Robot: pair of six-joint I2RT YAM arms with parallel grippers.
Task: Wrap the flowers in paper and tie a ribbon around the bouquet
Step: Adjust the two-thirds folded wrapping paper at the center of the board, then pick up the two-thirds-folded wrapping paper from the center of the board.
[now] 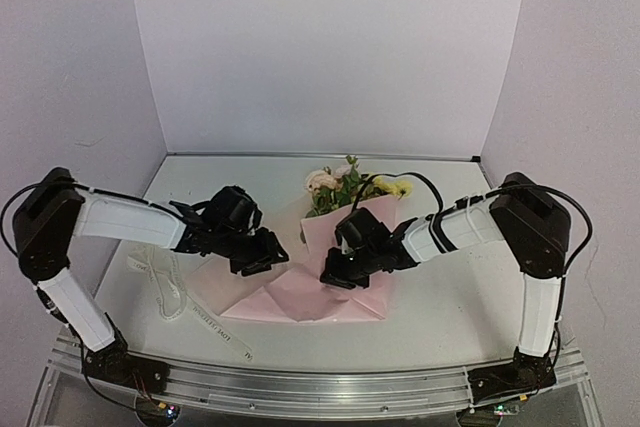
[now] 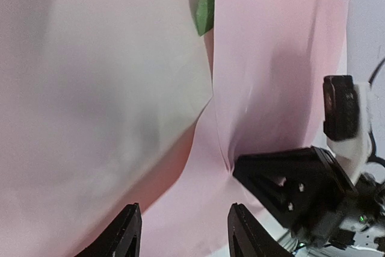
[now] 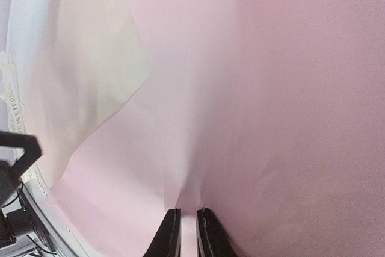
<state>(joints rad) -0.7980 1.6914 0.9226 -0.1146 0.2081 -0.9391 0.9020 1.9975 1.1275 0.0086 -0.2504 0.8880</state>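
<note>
Your paper [image 1: 300, 299] lay mid-tabletop [image 1: 450, 297], folded over the flowers [image 1: 345, 185], whose blooms pointed at the far edge. Your right end effector [image 3: 187, 213] was narrow, pinching a paper fold. Your left end effector [image 2: 184, 212] gaped empty over the paper's left flap. The ribbon [image 1: 215, 325] lay toward the front-left corner.

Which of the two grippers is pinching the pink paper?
The right gripper: its fingers nearly meet on a crease of the paper, while the left gripper has its fingers wide apart.
</note>
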